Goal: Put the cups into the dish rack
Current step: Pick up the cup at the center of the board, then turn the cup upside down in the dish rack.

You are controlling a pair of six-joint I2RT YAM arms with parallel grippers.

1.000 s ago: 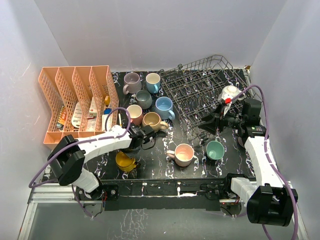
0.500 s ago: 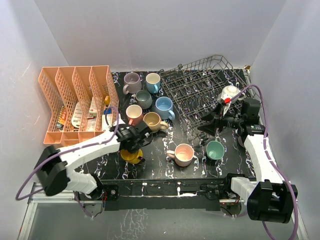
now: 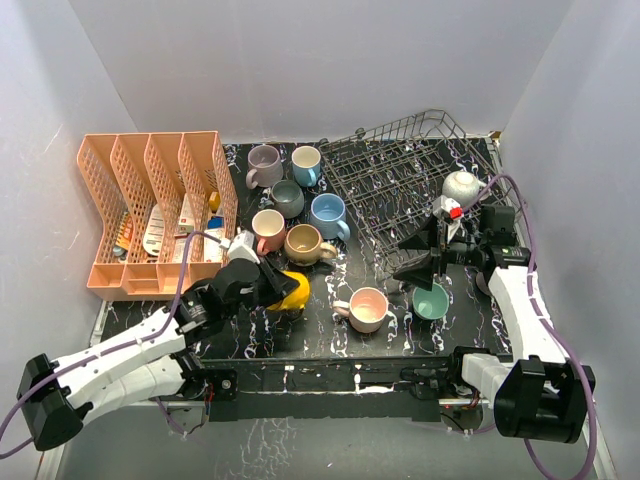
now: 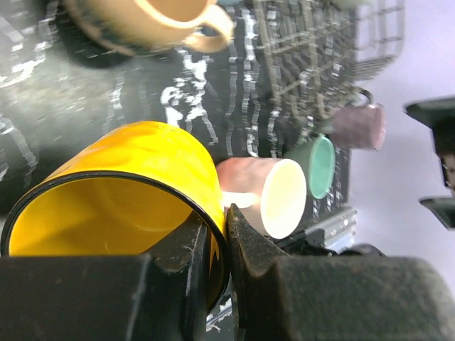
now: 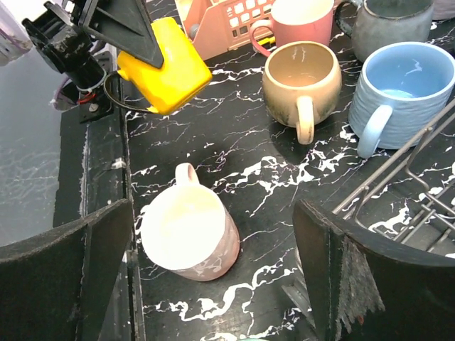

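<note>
My left gripper (image 3: 274, 288) (image 4: 226, 214) is shut on the rim of a yellow cup (image 3: 292, 291) (image 4: 135, 177), one finger inside and one outside, and holds it tilted above the table. In the right wrist view the yellow cup (image 5: 167, 71) hangs at upper left. My right gripper (image 3: 408, 258) (image 5: 213, 213) is open wide above a pink cup with a cream inside (image 3: 367, 308) (image 5: 190, 233). A green cup (image 3: 430, 300) stands beside it. The dish rack (image 3: 395, 170) lies at the back right, with a white cup (image 3: 462, 185) at its right side. Several other cups cluster left of the rack, among them tan (image 3: 303, 243) and blue (image 3: 327, 212).
An orange divided organiser (image 3: 150, 205) with small items stands at the back left. The rack's near wire edge (image 5: 426, 163) sits close to my right gripper's right finger. White walls enclose the black marbled table (image 3: 320, 335).
The left arm has lifted the yellow cup off the table and carried it right. The right gripper's jaws have opened wide.
</note>
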